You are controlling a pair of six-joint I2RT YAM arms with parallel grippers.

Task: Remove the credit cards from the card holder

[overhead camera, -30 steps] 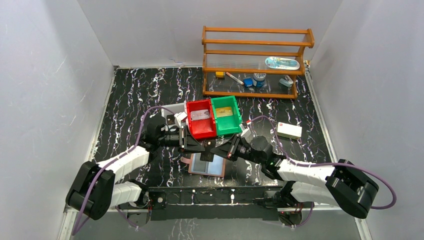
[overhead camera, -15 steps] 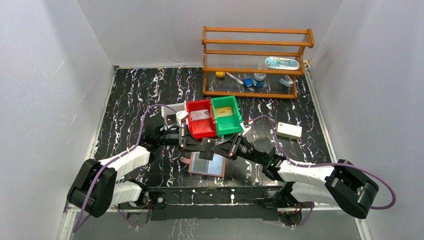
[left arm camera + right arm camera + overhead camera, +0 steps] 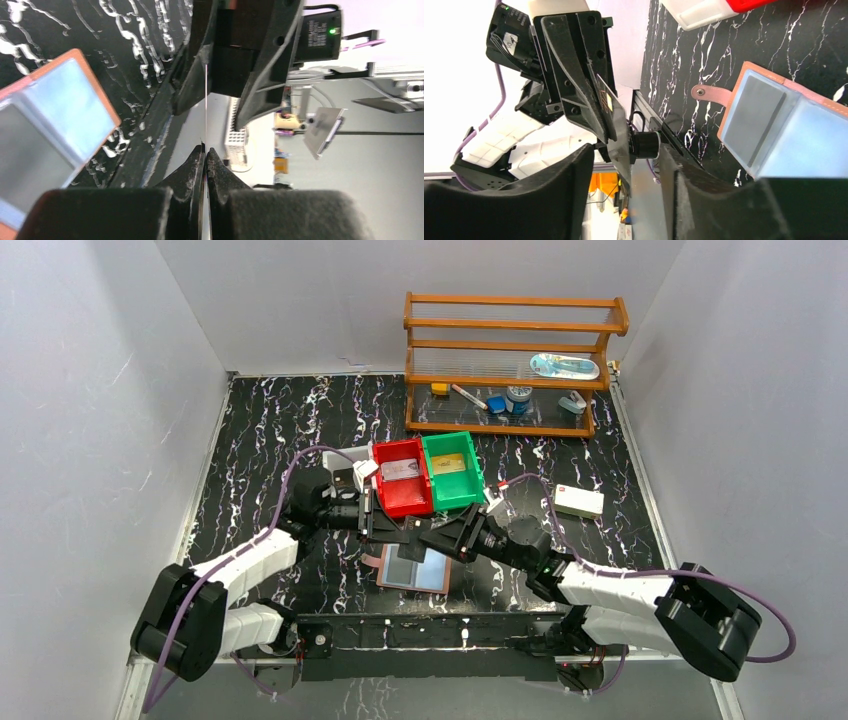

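Note:
The card holder (image 3: 415,572) lies open on the table, reddish-brown with two pale blue pockets, between the two arms; it also shows in the left wrist view (image 3: 50,135) and the right wrist view (image 3: 774,125). Just above it, my left gripper (image 3: 405,534) is shut on a thin dark credit card (image 3: 613,127), seen edge-on as a fine line (image 3: 205,100) between the closed fingertips (image 3: 205,150). My right gripper (image 3: 430,539) faces it from the right, and its open fingers (image 3: 626,150) straddle the card's other end without gripping it.
A red bin (image 3: 388,492) and a green bin (image 3: 470,490) sit just behind the grippers, each with a card inside. A white box (image 3: 578,502) lies to the right. A wooden shelf (image 3: 510,360) with small items stands at the back.
The left gripper closed fully on the card while the right gripper, shut a second ago, opened off it. The arms barely moved.

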